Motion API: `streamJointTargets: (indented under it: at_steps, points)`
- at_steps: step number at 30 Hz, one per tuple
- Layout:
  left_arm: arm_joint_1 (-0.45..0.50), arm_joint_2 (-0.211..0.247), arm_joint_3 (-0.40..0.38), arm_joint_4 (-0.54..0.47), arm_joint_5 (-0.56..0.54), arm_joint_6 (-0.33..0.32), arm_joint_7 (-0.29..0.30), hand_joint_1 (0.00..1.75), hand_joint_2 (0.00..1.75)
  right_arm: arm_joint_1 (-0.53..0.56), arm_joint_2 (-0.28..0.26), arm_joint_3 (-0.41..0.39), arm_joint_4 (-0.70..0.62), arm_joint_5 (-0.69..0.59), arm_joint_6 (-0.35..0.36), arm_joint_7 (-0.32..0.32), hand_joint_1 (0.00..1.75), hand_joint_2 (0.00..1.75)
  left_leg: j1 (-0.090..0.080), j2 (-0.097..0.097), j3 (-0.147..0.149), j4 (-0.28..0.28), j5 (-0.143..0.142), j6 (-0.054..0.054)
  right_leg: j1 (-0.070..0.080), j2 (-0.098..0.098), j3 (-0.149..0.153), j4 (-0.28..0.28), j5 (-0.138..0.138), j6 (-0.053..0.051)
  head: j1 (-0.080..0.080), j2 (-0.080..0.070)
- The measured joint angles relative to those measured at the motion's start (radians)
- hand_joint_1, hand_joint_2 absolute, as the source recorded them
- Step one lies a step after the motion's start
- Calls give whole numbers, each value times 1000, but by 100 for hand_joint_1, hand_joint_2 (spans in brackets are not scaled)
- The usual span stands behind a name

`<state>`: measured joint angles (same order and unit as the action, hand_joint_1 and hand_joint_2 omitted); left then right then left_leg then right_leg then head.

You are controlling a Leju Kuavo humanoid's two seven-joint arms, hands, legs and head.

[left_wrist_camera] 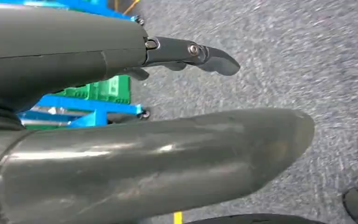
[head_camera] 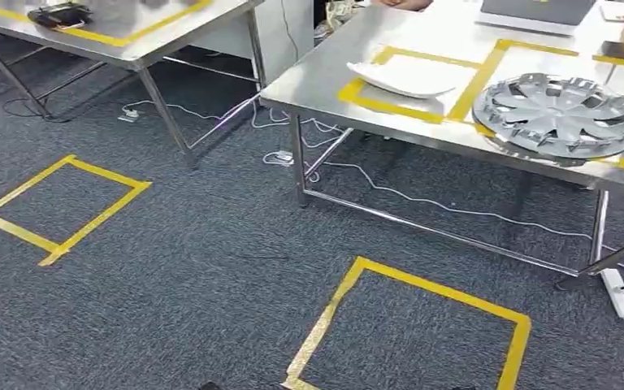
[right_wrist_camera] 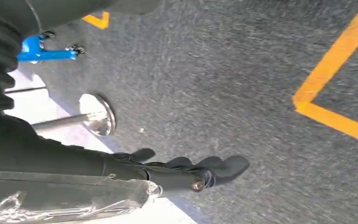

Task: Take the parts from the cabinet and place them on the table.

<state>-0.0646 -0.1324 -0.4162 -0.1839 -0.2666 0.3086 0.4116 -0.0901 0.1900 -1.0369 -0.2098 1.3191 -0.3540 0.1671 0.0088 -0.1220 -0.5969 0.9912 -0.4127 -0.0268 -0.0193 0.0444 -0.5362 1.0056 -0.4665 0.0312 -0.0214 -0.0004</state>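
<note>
Both hands hang empty — left hand (left_wrist_camera: 186, 53), right hand (right_wrist_camera: 186, 170), fingers loosely apart; next: fetch another part for the desk (head_camera: 325, 77).

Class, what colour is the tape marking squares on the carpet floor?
Yellow tape; clearest in the head view.

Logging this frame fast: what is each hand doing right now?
Left hand: open, holding nothing, hanging over the carpet.
Right hand: open, holding nothing, fingers stretched out above the carpet.

Brushed steel table (head_camera: 325, 81); rough carpet (head_camera: 211, 268)
</note>
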Motion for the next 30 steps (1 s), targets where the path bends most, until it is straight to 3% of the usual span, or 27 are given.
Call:
streamJointTargets:
  at_steps: [1,2,4,5,6,7,8,9,10,11,12,14,15,16,17,19,20,21,22,23,24,25,26,29,30]
  points:
    - [0,0,0,0,0,0,0,0,0,-1,0,0,0,0,0,0,0,175,-7,62,-13,27,-25,-6,2,-10,1,-2,1,-5,-8,0]
    - [-4,0,0,0,0,1,0,0,0,0,0,0,0,3,3,0,0,175,-7,91,-45,93,-66,-10,4,-25,-1,-2,1,-9,-12,0]
    - [-8,0,0,0,3,7,3,0,0,5,0,0,0,11,8,0,0,175,-6,108,-124,259,-140,-15,7,-59,-3,-2,0,-12,-12,0]
    - [-7,0,0,0,6,8,5,0,0,6,0,1,0,15,9,0,0,175,-6,109,-147,308,-152,-16,8,-74,-4,-2,0,-12,-12,0]
    - [-5,0,0,0,7,8,5,0,0,5,0,1,0,17,11,0,0,175,-6,110,-144,308,-139,-16,8,-88,-3,-2,-1,-12,-12,0]
    - [-3,0,0,0,7,9,5,0,0,3,0,2,0,19,11,0,0,175,-6,112,-117,262,-103,-14,8,-101,-3,-2,-1,-12,-13,0]
    - [-2,0,0,0,7,10,4,0,0,1,0,3,0,19,13,0,0,175,-6,120,-73,182,-60,-12,8,-114,-1,-2,-2,-11,-12,0]
    - [-3,1,0,0,7,10,4,0,0,0,0,3,0,19,14,0,0,175,-7,148,-23,95,-25,-8,8,-125,2,-2,-4,-8,-13,0]
    - [-6,1,0,0,6,10,3,0,0,-1,0,4,0,19,15,0,0,175,-11,206,18,30,-12,-5,14,-132,4,-1,-6,-3,-13,0]
    - [-12,1,0,0,6,11,3,0,0,1,0,4,0,19,15,-1,0,175,-17,209,26,-4,-25,1,21,-142,-1,6,-13,5,-18,0]
    - [-14,1,0,0,6,12,3,0,0,0,0,4,0,19,16,-1,0,175,-15,197,20,2,-23,12,24,-153,5,1,-13,9,-11,0]
    - [-9,2,0,0,6,13,2,0,0,-3,0,5,0,19,16,-2,0,175,-18,171,16,2,-25,22,23,-180,15,-4,-15,16,-10,0]
    - [-7,2,0,0,6,13,2,0,0,-5,0,6,0,19,16,-2,0,175,-10,160,20,-3,-19,31,19,-172,13,-1,-20,25,-11,0]
    - [-5,2,0,0,6,13,2,0,0,-7,0,7,0,19,16,-3,0,175,-9,150,20,-3,-18,34,17,-116,6,19,-39,32,-5,0]
    - [-6,2,1,0,6,13,2,0,0,-6,0,7,0,19,16,-3,0,175,-8,142,18,-3,-15,41,15,-75,-17,76,-76,33,-4,0]
    - [-11,0,1,0,6,13,2,0,0,0,0,7,0,19,16,-3,0,175,-9,111,15,-3,-14,46,16,-48,-98,250,-154,36,-2,0]
    - [-10,0,1,0,6,13,2,0,0,2,0,7,0,19,16,-3,0,175,-9,96,15,-3,-14,47,16,-46,-127,306,-167,35,-2,0]
    - [-9,2,1,0,6,13,1,0,0,4,0,7,0,19,16,-3,0,175,-9,81,15,-2,-14,47,16,-46,-136,313,-156,35,-2,0]
    - [-8,2,1,0,6,13,1,0,0,4,0,7,0,19,16,-3,0,175,-9,67,16,-2,-14,46,15,-46,-125,280,-125,34,-2,0]
    - [-6,2,1,0,7,14,1,0,0,3,0,7,0,19,16,-3,0,175,-9,51,17,-1,-13,45,12,-43,-94,208,-79,33,-2,0]
    - [-6,2,2,0,8,14,1,0,0,2,0,8,0,19,16,-3,0,175,-7,34,17,0,-12,41,8,-23,-51,112,-28,33,-2,0]
    - [-6,2,2,0,9,15,1,0,0,2,0,8,0,19,16,-6,0,175,-7,24,15,1,-12,37,0,30,-20,42,-2,34,-2,0]
    - [-9,2,2,0,10,17,1,0,0,2,0,8,0,19,18,-12,0,175,-14,11,8,11,-13,30,-6,55,-7,8,-16,31,-2,0]
    - [-7,2,2,1,7,19,4,0,0,-1,0,9,0,20,25,-24,0,175,-2,-17,-3,0,1,11,6,33,-8,15,-15,15,-3,0]
    - [-7,2,2,1,7,19,4,0,0,-1,0,9,0,20,25,-24,0,175,-2,-17,-3,0,1,11,6,33,-8,15,-15,15,-3,0]
